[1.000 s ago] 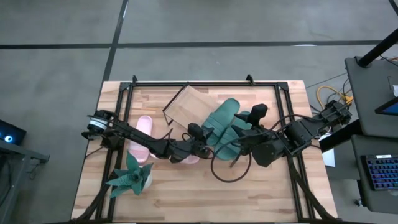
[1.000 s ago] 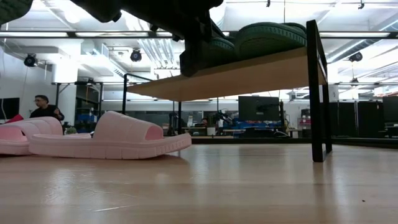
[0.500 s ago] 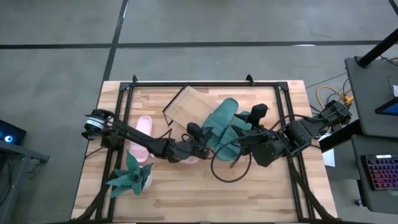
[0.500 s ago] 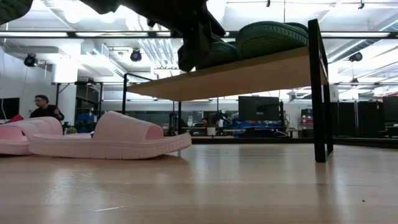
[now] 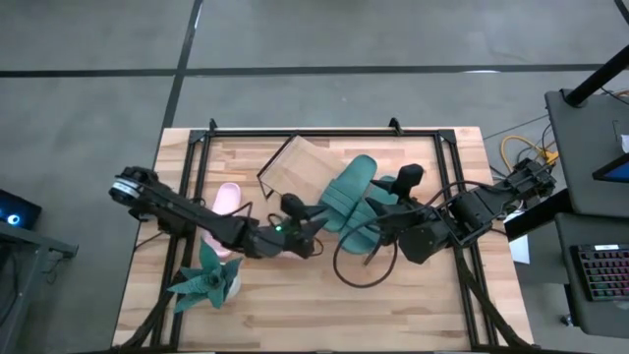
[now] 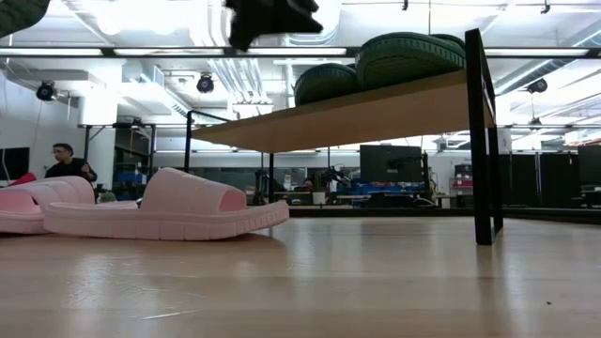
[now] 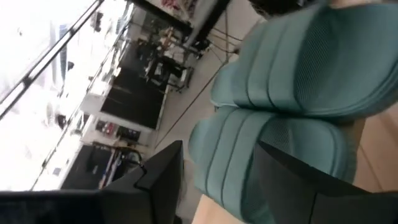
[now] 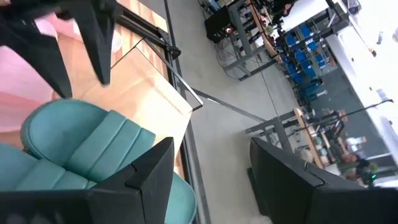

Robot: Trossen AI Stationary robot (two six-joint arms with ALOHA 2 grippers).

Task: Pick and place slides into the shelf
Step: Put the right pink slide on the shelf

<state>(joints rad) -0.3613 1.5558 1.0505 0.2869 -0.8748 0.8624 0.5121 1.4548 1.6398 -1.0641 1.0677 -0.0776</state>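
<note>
Two dark green slides (image 5: pixel 352 197) atop shelf (image 5: pixel 295 169) at worktop (image 5: pixel 324 310) centre; pink slides (image 6: pixel 164 214) toward nine o'clock. Left gripper (image 5: pixel 313 228) beside them, fingers parted, empty. Right gripper (image 5: pixel 385 218) at three o'clock, fingers apart, empty.

Even, bright overhead light on the tabletop (image 5: pixel 295 305), soft shadows. Low view backlit by ceiling lights (image 6: pixel 103 23), glare. Left wrist view blown-out white, motion-blurred.

2 green slides (image 5: pixel 349 197) lie on the shelf (image 5: pixel 295 169); 2 pink slides (image 6: pixel 169 211) beside it.
</note>
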